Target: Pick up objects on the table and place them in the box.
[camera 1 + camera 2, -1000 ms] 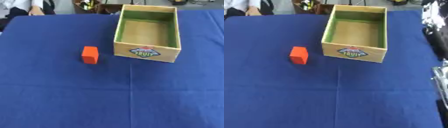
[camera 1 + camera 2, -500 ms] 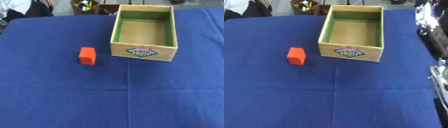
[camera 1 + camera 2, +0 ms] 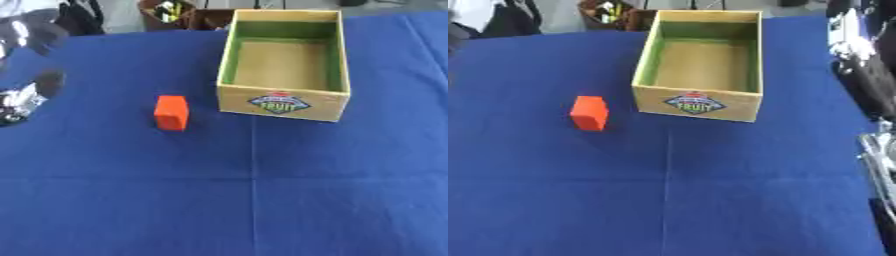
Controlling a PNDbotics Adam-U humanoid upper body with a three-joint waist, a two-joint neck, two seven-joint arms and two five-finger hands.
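One orange block (image 3: 171, 113) and one open wooden box (image 3: 284, 103) lay on a table covered with a blue cloth (image 3: 254, 190). The block stood just beside the box, off its left front corner and apart from it, with bare cloth between the two. The box was empty: its green inner walls and brown floor were fully exposed, and a printed fruit label faced the camera on its front wall. Beyond the far left corner of the box, past the table edge, stood a dark container (image 3: 175, 12) holding small yellow and green items too blurred to identify.

Left of the block, at the picture's edge in the left eye view, a blurred black and silver part of the left arm (image 3: 26, 80) was cut off by the frame; no fingers could be made out, so the state of the left hand could not be told. Right of the box, in the right eye view, black and silver parts of the right arm (image 3: 866, 65) ran down the picture's edge, likewise cropped, and the pose of the right hand could not be told either.
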